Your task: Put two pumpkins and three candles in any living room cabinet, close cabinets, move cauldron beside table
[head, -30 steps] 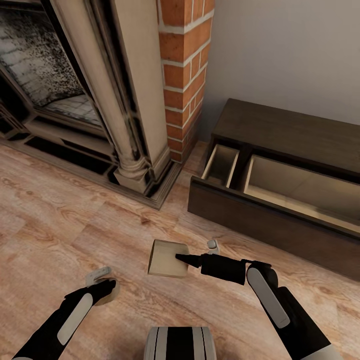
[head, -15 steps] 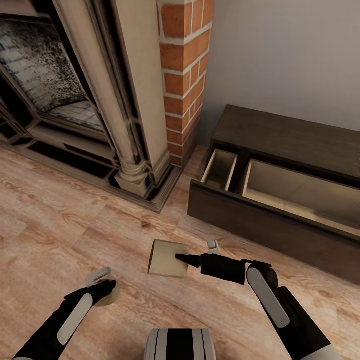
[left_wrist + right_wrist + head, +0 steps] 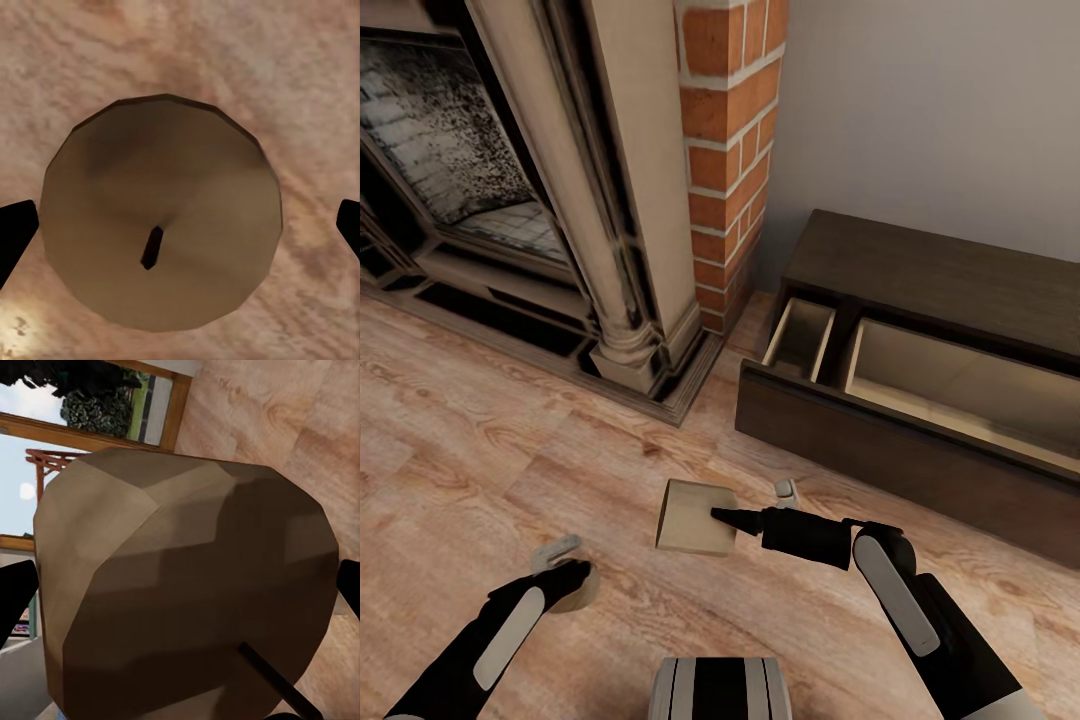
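My right gripper [image 3: 717, 516] is shut on a beige candle [image 3: 690, 515], held tipped on its side above the wooden floor. In the right wrist view this candle [image 3: 187, 585] spans the whole gap between the fingers. My left gripper [image 3: 572, 575] hangs low over a second candle [image 3: 582, 598]. In the left wrist view that candle [image 3: 161, 217] shows its top and dark wick, and the left gripper [image 3: 180, 232] stands open with a gap at one finger. The dark cabinet [image 3: 930, 255] lies ahead to the right with its drawers pulled out. The pumpkins, cauldron and table are out of view.
The cabinet's small drawer [image 3: 800, 335] and wide drawer [image 3: 960, 385] show pale, bare insides behind a dark front [image 3: 880, 450]. A stone fireplace [image 3: 610, 200] and a brick column [image 3: 730, 150] stand to the left, with wooden floor between them and me.
The whole view shifted slightly down between one second and half a second ago, which is a camera move. Both grippers and both candles hold their places.
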Tool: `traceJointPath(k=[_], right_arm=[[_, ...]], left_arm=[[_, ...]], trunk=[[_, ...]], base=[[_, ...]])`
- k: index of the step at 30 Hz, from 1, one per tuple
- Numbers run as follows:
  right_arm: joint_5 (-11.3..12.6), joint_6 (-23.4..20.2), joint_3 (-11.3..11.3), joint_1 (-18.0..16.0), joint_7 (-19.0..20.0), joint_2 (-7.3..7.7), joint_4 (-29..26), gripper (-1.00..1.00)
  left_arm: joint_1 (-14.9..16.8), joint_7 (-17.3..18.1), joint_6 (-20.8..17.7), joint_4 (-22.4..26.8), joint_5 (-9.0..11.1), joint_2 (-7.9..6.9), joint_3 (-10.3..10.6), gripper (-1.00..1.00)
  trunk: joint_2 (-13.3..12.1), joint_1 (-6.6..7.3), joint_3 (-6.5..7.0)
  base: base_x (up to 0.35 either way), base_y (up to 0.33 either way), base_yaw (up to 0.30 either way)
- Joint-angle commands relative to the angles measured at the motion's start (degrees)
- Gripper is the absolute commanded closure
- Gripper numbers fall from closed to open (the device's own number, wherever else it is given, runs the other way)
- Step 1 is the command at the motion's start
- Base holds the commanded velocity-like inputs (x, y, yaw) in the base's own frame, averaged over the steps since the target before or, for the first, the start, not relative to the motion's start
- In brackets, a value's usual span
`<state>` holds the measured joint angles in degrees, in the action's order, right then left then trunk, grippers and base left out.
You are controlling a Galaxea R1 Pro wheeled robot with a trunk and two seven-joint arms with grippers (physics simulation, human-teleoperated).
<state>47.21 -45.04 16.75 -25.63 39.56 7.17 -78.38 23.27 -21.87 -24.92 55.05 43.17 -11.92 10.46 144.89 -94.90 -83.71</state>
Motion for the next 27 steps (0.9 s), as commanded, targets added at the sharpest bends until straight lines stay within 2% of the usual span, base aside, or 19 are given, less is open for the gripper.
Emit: traceJointPath(k=[1,9,20,23,27], right_arm=[[0.34,-0.32,0.04,-0.03,-0.14,0.03,-0.02,1.0],[0.34,-0.32,0.04,-0.03,-0.1,0.03,-0.1,1.0],[0.34,-0.35,0.03,-0.03,-0.1,0.03,-0.2,1.0],[0.34,-0.34,0.03,-0.03,-0.1,0.03,-0.2,1.0],[0.34,-0.34,0.04,-0.03,-0.1,0.03,-0.2,1.0]], left_arm=[[0.02,-0.68,0.05,-0.02,0.6,-0.06,0.22,-1.0],[0.02,-0.89,3.28,-1.79,0.6,-0.04,0.26,-1.0],[0.02,-0.9,3.56,-1.88,0.6,-0.03,0.31,-1.0],[0.02,-0.86,3.56,-1.88,0.6,-0.03,0.34,-1.0],[0.02,-0.84,3.56,-1.88,0.6,-0.03,0.35,-1.0]], trunk=[[0.02,0.01,-0.04],[0.02,0.01,-0.04],[0.02,0.01,-0.04],[0.06,-0.07,-0.7],[0.06,-0.07,-0.7]], base=[[0.0,0.0,0.0],[0.0,0.0,0.0],[0.0,0.0,0.0],[0.0,0.0,0.0],[0.0,0.0,0.0]])
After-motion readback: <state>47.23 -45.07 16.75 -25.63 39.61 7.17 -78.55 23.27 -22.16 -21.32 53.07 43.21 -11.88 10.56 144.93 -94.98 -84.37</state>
